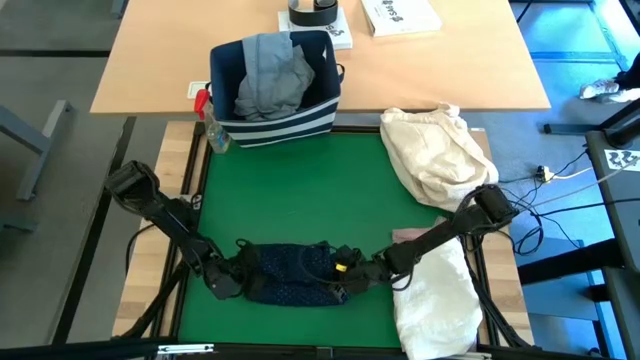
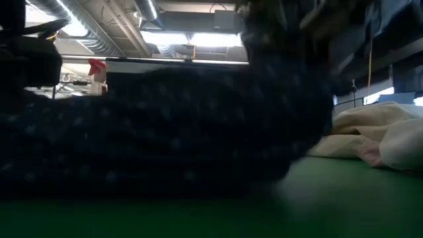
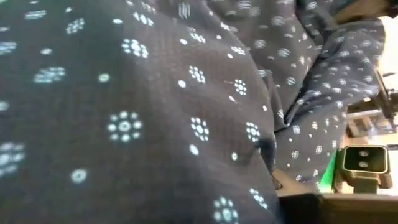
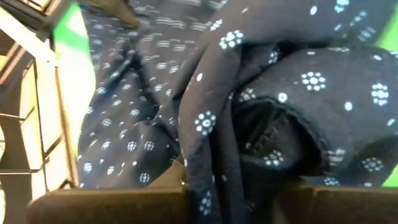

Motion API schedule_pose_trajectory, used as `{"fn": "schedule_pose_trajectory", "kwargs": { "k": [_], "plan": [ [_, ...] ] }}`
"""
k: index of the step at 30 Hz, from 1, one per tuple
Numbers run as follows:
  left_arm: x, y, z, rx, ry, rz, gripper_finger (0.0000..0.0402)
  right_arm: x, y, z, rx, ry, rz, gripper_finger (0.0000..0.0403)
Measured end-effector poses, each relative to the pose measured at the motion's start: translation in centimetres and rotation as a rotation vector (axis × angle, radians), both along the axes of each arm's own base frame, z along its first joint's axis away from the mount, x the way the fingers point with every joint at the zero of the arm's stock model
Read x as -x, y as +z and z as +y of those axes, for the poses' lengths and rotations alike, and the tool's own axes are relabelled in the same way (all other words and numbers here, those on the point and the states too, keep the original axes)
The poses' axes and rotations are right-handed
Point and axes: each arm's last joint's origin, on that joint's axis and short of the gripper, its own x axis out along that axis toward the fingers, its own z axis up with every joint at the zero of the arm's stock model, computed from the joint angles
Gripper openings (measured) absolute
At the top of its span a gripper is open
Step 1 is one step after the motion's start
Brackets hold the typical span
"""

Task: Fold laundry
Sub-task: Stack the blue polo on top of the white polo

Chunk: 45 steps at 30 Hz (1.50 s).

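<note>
Both sets of fingers pinch the navy dotted shirt (image 1: 290, 272) at opposite ends, left gripper (image 1: 232, 280), right gripper (image 1: 352, 272); an uneven lift could bunch it or slip a hem free.

Matt woven cloth — navy dotted shirt (image 1: 292, 272)

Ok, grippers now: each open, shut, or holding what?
Left gripper: shut on the navy dotted shirt.
Right gripper: shut on the same shirt.

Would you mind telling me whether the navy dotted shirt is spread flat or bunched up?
Bunched up: the navy dotted shirt is held as a narrow, creased bundle just over the green mat.
</note>
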Motion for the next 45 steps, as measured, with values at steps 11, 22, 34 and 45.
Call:
{"fn": "schedule_pose_trajectory", "kwargs": {
  "k": [11, 22, 34, 45],
  "plan": [
    [-1.7, 6.1, 2.4, 0.038, -0.157, -0.087, 0.0023, 0.6, 7.6, 1.7, 0.081, -0.018, 0.035, 0.0050],
    [-4.6, 13.0, 5.8, -0.081, -0.349, -0.121, 0.0030, 2.0, 13.4, 2.9, 0.089, -0.171, 0.100, 0.0050],
    [-8.0, 16.9, 11.3, -0.093, -0.412, -0.155, 0.0027, 5.5, 17.4, 4.1, 0.077, -0.419, 0.130, 0.0050],
    [-14.5, 15.8, 13.8, -0.083, -0.510, -0.129, 0.0027, 10.3, 17.3, 6.7, 0.034, -0.556, 0.152, 0.0050]
  ]
}}
